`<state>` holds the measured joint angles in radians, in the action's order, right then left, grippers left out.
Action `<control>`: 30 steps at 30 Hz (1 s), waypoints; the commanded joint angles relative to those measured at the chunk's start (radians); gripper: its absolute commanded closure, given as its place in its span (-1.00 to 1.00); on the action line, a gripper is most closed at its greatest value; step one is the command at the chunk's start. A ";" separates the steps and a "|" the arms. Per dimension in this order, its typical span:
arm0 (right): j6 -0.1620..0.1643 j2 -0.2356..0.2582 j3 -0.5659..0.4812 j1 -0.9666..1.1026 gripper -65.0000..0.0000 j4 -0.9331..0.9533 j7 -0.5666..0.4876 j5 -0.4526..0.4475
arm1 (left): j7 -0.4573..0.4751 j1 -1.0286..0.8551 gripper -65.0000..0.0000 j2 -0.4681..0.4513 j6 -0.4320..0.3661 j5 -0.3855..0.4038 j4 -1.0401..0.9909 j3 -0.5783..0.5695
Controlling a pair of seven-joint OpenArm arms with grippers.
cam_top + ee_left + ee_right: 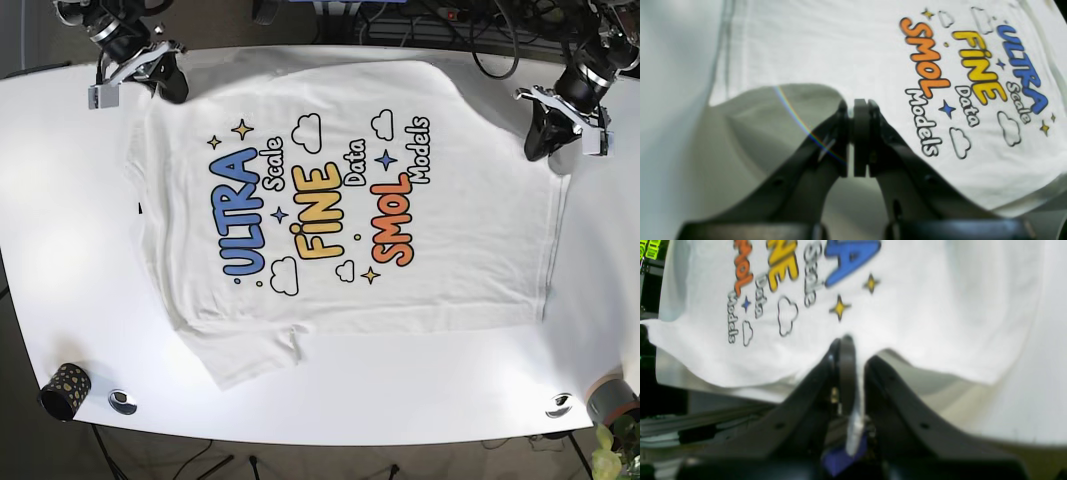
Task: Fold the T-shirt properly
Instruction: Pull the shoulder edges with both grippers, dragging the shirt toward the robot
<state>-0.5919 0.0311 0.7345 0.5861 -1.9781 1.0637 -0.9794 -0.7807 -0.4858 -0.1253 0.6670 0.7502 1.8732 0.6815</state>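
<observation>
A white T-shirt [470, 240] with the colourful print "ULTRA Scale FINE Data SMOL Models" lies spread on the white table [60, 230]. One sleeve sticks out at the near left. My left gripper [857, 103] is shut on the shirt's edge [840, 50], and the cloth rises to its tips. In the base view it [538, 148] is at the shirt's far right corner. My right gripper [848, 340] is shut, with white cloth [940, 306] pinched between its fingers. In the base view it [172, 88] is at the shirt's far left corner.
A black speckled cup [64, 390] and a small metal disc [123, 402] sit at the near left table edge. Another disc [559, 405] and a grey pot [610, 400] with a plant are at the near right. Cables run behind the table's far edge.
</observation>
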 commanded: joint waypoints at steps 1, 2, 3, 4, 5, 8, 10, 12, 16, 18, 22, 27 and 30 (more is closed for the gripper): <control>-0.004 0.020 0.006 -0.031 1.00 -0.013 -0.018 -0.006 | -0.029 0.054 1.00 -0.014 -0.025 0.012 0.013 0.008; -0.004 0.022 0.006 -0.048 1.00 -0.007 -0.018 0.001 | -0.050 0.077 1.00 -0.014 -0.037 0.012 0.012 0.010; -0.004 0.023 0.006 -0.068 1.00 0.003 -0.018 0.010 | -0.073 0.103 1.00 -0.014 -0.051 0.012 0.010 0.010; -0.004 0.025 0.004 -0.088 1.00 0.012 -0.018 0.020 | -0.093 0.129 1.00 -0.014 -0.063 0.010 0.003 0.007; -0.004 0.025 0.004 -0.108 1.00 0.021 -0.018 0.027 | -0.105 0.151 1.00 -0.014 -0.069 0.012 -0.007 0.005; -0.004 0.028 0.004 -0.162 1.00 0.041 -0.018 0.055 | -0.128 0.212 1.00 -0.014 -0.077 0.012 -0.040 0.002; -0.004 0.042 0.003 -0.197 1.00 0.049 -0.018 0.070 | -0.153 0.250 1.00 -0.015 -0.077 0.012 -0.070 0.002; -0.004 0.051 0.003 -0.231 1.00 0.067 -0.018 0.076 | -0.171 0.289 1.00 -0.015 -0.077 0.012 -0.093 0.007; -0.004 0.092 0.003 -0.305 1.00 0.127 -0.018 0.076 | -0.176 0.338 1.00 -0.020 -0.077 0.012 -0.143 0.011; -0.004 0.106 0.003 -0.343 1.00 0.162 -0.018 0.076 | -0.174 0.348 1.00 -0.035 -0.077 0.012 -0.166 0.011; -0.004 0.134 0.000 -0.414 1.00 0.250 -0.018 0.076 | -0.174 0.376 1.00 -0.046 -0.077 0.012 -0.209 0.010; -0.004 0.192 -0.065 -0.493 1.00 0.385 -0.018 0.078 | -0.174 0.418 1.00 -0.047 -0.077 0.010 -0.251 0.008; -0.004 0.204 -0.092 -0.539 1.00 0.443 -0.020 0.078 | -0.174 0.451 1.00 -0.055 -0.077 -0.031 -0.278 0.007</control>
<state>-0.5911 0.2180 0.6441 0.0734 -1.5341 1.0679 -0.8726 -0.9791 -0.0586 -0.1596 0.5846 0.7204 1.5879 0.6857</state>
